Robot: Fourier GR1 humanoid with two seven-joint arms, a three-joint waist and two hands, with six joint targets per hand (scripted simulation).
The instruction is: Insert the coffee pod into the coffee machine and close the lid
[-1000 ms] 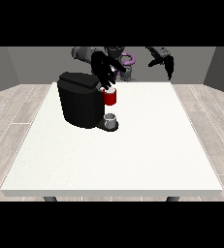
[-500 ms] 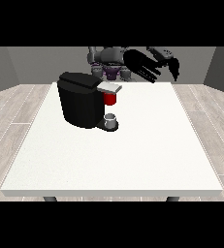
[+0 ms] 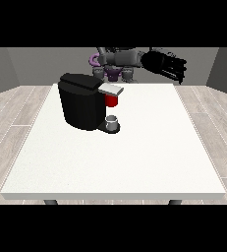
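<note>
Front view, black coffee machine (image 3: 83, 101) on white table (image 3: 134, 147), lid now lowered, red thing at the machine (image 3: 112, 100), hand at the view's right (image 3: 169, 66) about as high as before, fingers straight and spread, empty, pod not visible, other hand not seen

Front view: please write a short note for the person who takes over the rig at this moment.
Hand at the view's right: raised over the table's far edge, fingers about straight, holding nothing.
Other hand: not in view.
Machine: stands at the table's far left part. Its grey lid lies flat above a red thing at the machine.
A grey thing sits at the machine's base; I cannot tell if it is the pod.
Done: the lid looks closed.
Left: check that the pod is inside; if not, open, insert, close.
</note>
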